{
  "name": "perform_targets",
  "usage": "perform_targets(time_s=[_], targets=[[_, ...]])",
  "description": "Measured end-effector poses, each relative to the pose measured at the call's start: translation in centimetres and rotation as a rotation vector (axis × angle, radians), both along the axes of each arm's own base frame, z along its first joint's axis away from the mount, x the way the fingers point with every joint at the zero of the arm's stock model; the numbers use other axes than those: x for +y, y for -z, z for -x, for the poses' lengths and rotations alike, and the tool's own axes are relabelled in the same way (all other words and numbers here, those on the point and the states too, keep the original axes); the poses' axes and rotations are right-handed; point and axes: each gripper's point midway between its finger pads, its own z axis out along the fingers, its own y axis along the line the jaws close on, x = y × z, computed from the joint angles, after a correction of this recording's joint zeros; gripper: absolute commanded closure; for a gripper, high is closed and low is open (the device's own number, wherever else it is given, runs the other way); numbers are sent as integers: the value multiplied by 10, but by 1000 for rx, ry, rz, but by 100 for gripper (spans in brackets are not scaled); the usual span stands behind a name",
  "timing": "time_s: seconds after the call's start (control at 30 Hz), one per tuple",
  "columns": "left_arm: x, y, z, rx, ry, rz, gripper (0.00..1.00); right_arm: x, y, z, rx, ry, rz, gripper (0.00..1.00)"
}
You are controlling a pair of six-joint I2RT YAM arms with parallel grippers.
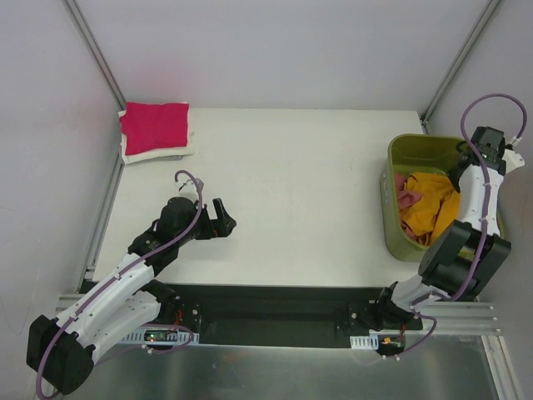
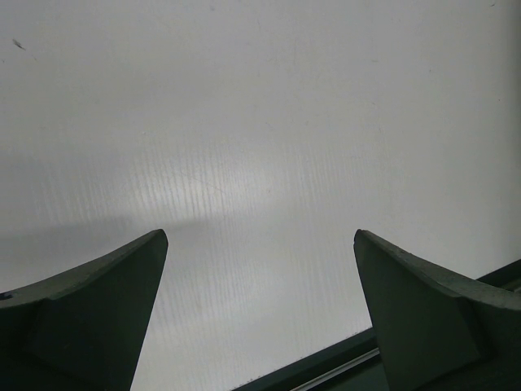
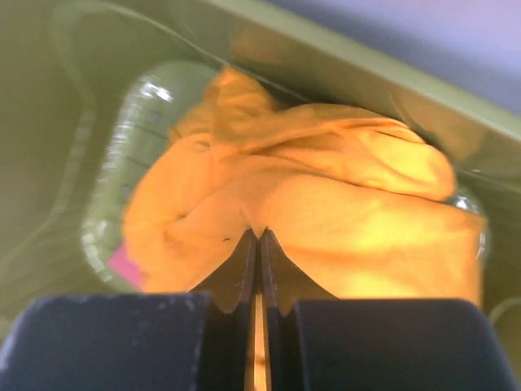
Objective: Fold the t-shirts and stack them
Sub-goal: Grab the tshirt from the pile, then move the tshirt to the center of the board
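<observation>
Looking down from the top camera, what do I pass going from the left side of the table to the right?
folded pink t-shirt → left gripper → green bin, with the orange t-shirt lying inside it

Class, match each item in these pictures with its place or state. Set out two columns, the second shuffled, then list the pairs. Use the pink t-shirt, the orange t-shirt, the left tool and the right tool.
1. pink t-shirt
2. orange t-shirt
3. left tool
4. right tool

A. shut, pinching orange cloth
B. folded, at the far left corner of the table
C. open above bare tabletop
D. crumpled in the green bin

Pairs: 1-B; 2-D; 3-C; 4-A
</observation>
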Motion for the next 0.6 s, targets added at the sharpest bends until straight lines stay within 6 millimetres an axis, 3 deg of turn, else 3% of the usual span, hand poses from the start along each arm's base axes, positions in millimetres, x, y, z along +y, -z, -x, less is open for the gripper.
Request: perform_targets(time_s=[0.07, 0.13, 0.33, 0.5, 0.6], targets=[[0, 0, 0, 0, 1, 0, 1, 2, -24, 5, -50, -8, 33, 99], [0, 0, 0, 0, 1, 1, 1, 5, -59, 13, -123, -18, 81, 99], [0, -1, 0, -3, 1, 2, 1, 27, -213, 49, -489, -68, 296, 99], [0, -2, 0, -5, 1, 4, 1, 69, -331, 79, -804, -191, 394, 99], [0, -3, 0, -11, 1, 8, 1, 110, -399, 80, -999, -374, 395, 99]])
